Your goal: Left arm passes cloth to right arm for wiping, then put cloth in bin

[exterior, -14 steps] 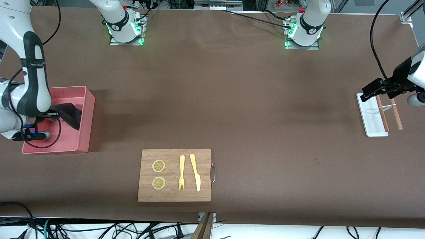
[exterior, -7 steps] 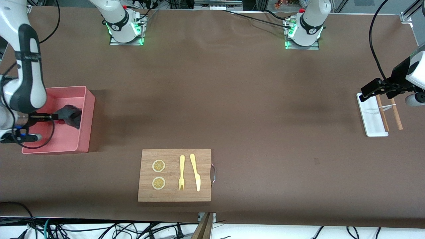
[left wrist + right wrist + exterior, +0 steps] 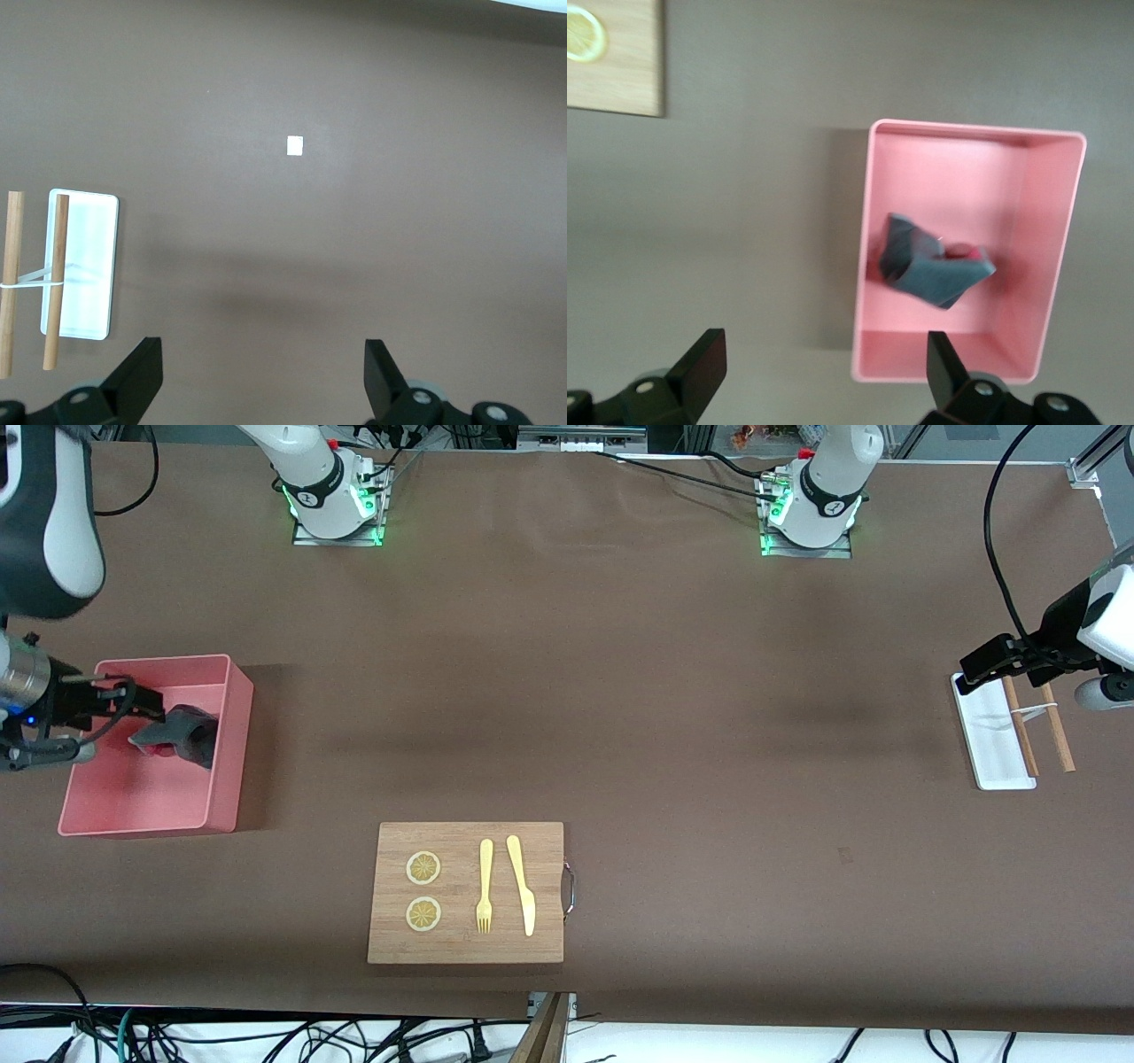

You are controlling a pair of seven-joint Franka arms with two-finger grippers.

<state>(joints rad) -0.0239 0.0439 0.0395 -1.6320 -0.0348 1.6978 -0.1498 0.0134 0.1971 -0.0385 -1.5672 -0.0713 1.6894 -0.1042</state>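
The cloth [image 3: 182, 735] lies crumpled in the salmon-pink bin [image 3: 229, 762] at the right arm's end of the table, dark grey face up with a little pink showing. In the right wrist view the cloth [image 3: 932, 270] rests loose on the floor of the bin [image 3: 1054, 230]. My right gripper [image 3: 142, 701] hangs above the bin, open and empty [image 3: 824, 367], well clear of the cloth. My left gripper [image 3: 979, 669] waits open over the table beside the white tray, nothing between its fingers [image 3: 261, 376].
A wooden cutting board [image 3: 467, 892] with two lemon slices, a yellow fork and a knife sits near the front camera. A white tray [image 3: 992, 735] with two wooden sticks [image 3: 1059, 731] lies at the left arm's end, also in the left wrist view [image 3: 80, 266].
My right gripper has opened and let go of the cloth, which now lies in the bin. The right arm has risen away from it. The left arm has barely moved.
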